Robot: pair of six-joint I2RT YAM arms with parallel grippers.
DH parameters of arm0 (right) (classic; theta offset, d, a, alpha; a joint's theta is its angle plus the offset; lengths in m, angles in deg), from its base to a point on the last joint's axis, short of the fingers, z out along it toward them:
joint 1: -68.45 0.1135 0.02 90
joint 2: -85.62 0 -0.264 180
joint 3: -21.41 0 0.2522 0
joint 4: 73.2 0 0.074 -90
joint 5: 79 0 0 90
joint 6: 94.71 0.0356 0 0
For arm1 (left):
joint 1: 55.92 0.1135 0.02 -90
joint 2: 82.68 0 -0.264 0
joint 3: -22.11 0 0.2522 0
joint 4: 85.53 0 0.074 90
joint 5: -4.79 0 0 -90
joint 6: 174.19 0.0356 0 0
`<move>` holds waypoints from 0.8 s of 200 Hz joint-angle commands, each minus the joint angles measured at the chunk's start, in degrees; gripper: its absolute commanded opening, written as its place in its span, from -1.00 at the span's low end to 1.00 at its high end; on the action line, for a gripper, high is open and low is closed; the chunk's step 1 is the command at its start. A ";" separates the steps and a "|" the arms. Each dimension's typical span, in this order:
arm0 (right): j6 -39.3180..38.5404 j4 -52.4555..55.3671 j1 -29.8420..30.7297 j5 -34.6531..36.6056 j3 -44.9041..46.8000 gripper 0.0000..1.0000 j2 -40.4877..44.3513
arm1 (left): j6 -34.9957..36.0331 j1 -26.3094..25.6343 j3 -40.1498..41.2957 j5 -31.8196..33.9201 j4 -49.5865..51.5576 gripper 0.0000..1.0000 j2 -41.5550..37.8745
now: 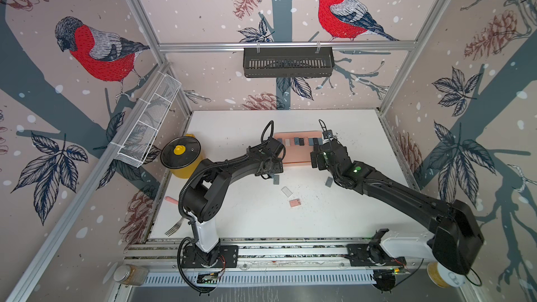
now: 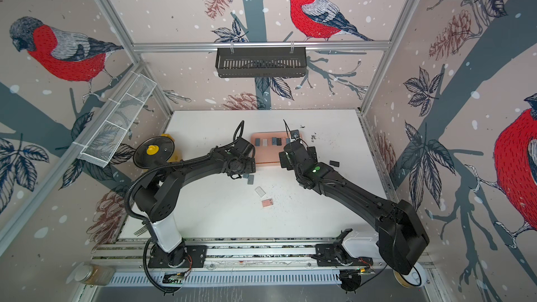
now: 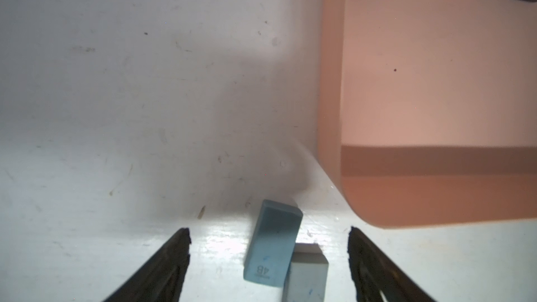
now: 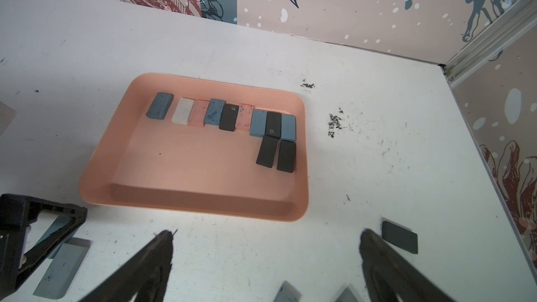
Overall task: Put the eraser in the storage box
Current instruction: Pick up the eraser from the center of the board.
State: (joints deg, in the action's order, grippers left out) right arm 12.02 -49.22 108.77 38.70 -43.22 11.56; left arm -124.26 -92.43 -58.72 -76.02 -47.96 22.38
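Note:
The salmon-pink storage box [image 4: 189, 164] lies at the back middle of the white table, seen in both top views [image 1: 299, 156] [image 2: 267, 156]. Several erasers [image 4: 220, 114] lie in rows inside it. My left gripper [image 3: 268, 230] is open just off the box's near left corner [image 3: 406, 207]. A blue eraser marked 4B [image 3: 273, 245] lies on the table between its fingers, touching neither. A pale grey eraser [image 3: 305, 277] lies against it. My right gripper [image 4: 267, 233] is open over bare table at the box's near right, with nothing between its fingers.
Loose erasers lie on the table: black [image 4: 399, 236], grey-blue [image 4: 61, 271], white [image 1: 286, 191], pink [image 1: 295, 202], grey [image 1: 329, 181]. A yellow pot with a black lid [image 1: 180, 152] and a fork [image 1: 174, 226] stand at the left. A white mesh basket [image 1: 148, 123] and a black basket [image 1: 287, 62] hang on the walls.

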 commanded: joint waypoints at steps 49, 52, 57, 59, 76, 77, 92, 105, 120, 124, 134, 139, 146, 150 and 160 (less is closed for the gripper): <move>0.99 -1.19 -0.38 -0.19 -0.02 0.99 -0.30 | 3.28 -0.40 -0.96 2.57 3.26 0.67 2.72; 1.02 -1.18 -0.41 -0.24 -0.03 0.99 -0.29 | 3.33 -0.40 -0.96 2.58 3.39 0.67 2.84; 1.01 -1.17 -0.46 -0.24 -0.05 0.99 -0.22 | 3.38 -0.40 -1.03 2.79 3.49 0.67 3.08; 1.02 -1.21 -0.42 -0.21 0.00 0.99 -0.25 | 3.48 -0.40 -1.04 2.90 3.62 0.67 3.19; 1.06 -1.20 -0.50 -0.15 0.14 0.99 -0.07 | 3.89 -0.40 -1.44 3.48 4.53 0.65 3.83; 1.08 -1.18 -0.50 -0.13 0.15 0.99 -0.10 | 3.92 -0.40 -1.46 3.56 4.60 0.65 3.88; 1.11 -1.17 -0.50 -0.10 0.19 0.99 0.06 | 4.48 -0.40 -1.65 3.72 5.42 0.61 4.10; 1.13 -1.32 -0.50 -0.15 0.31 0.99 0.23 | 4.86 -0.55 -1.49 4.11 6.16 0.59 4.02; 1.13 -1.43 -0.59 -0.15 0.33 0.99 0.11 | 5.02 -0.73 -1.49 4.85 7.26 0.58 3.99; 1.19 -1.47 -0.59 -0.13 0.31 0.99 0.08 | 5.16 -0.75 -1.42 4.99 7.46 0.58 3.87; 1.18 -1.43 -0.67 -0.18 0.29 0.99 -0.07 | 5.30 -0.80 -1.17 4.73 7.85 0.56 3.76; 1.18 -1.45 -0.68 -0.20 0.25 0.99 -0.11 | 5.28 -0.85 -1.02 4.43 7.99 0.56 3.62; 1.19 -1.42 -0.67 -0.19 0.21 0.99 -0.12 | 5.31 -1.01 -0.67 4.11 8.00 0.54 3.34; 1.19 -1.35 -0.68 -0.19 0.24 0.99 -0.11 | 5.34 -1.00 -0.41 3.96 7.93 0.54 3.11; 1.22 -1.40 -0.72 -0.28 0.32 0.99 0.00 | 5.11 -1.15 0.36 3.66 7.70 0.52 2.58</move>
State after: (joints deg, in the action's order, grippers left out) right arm 13.05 -49.24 108.14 38.44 -42.89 11.41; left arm -119.76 -93.33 -59.62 -72.82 -44.42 25.83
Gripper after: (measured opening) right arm 0.993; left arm 0.767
